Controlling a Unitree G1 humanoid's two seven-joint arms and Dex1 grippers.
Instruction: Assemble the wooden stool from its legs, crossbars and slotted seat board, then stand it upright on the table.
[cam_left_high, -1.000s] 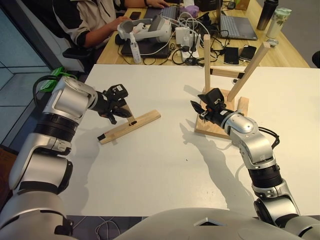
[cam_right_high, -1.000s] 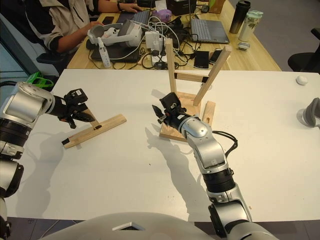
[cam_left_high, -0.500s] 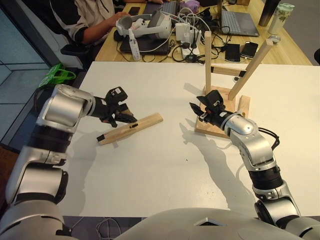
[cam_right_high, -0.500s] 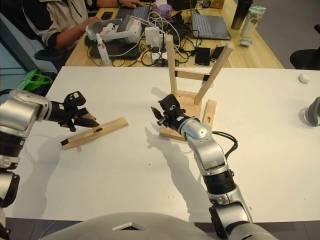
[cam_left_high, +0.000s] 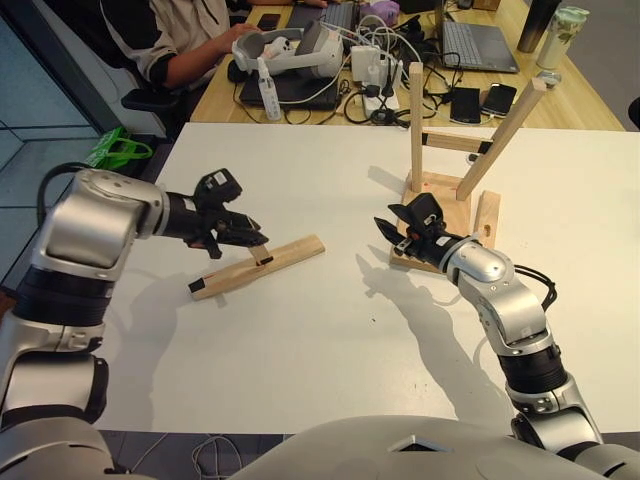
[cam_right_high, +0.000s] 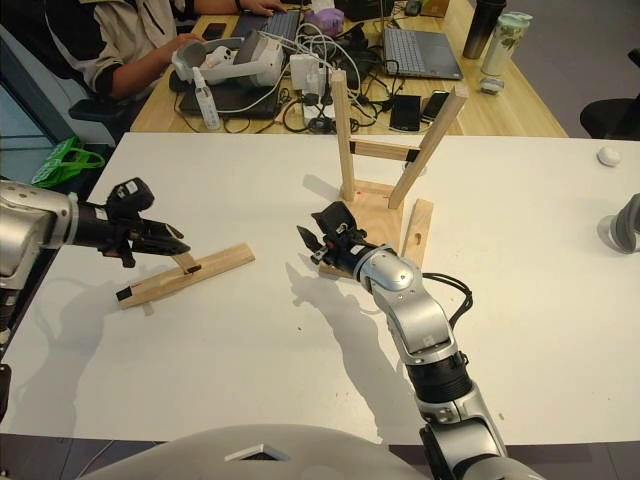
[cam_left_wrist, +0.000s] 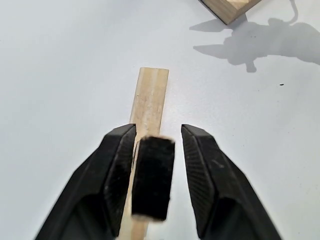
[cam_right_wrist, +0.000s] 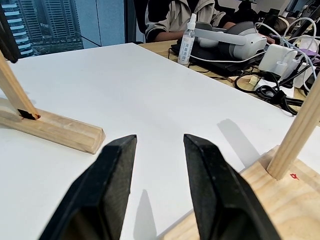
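Head views: the loose wooden leg (cam_left_high: 262, 265) lies flat on the bench (cam_left_high: 320, 340), long axis running near-left to far-right, with the left end effector (cam_left_high: 245, 236) just above its middle. The seat board (cam_left_high: 440, 195) lies flat to its right with two fitted legs (cam_left_high: 415, 125) rising from it and the right end effector (cam_left_high: 391, 228) at its left edge. Left wrist view: jaws stand apart astride a dark-tipped peg (cam_left_wrist: 152, 177) in the leg, gripping nothing; right wrist view: jaws stand apart, nothing between, and a small red mark (cam_right_wrist: 292, 176) on the board is illegible.

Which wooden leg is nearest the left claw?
The leg lying alone left of the seat board, at the left claw; two legs stand in the board, the fourth lies beside it.
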